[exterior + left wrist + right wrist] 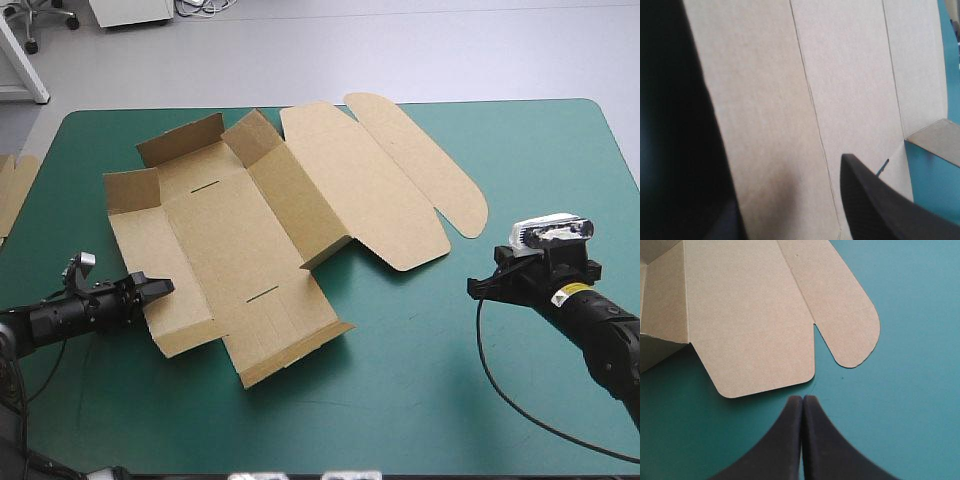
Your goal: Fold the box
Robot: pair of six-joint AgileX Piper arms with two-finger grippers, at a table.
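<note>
Two black fingers of the left gripper stand apart at the near-left flap of the brown box. On the right gripper they are pressed together, above the teal-green cover, just beside the flat lid. The box lies mid-table, some walls raised.

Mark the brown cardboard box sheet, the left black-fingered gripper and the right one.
Brown cardboard box (pixel 235 240): high view, middle panel.
Left gripper (pixel 160 287): high view, fingertips.
Right gripper (pixel 803 400): right wrist view, fingertips.
</note>
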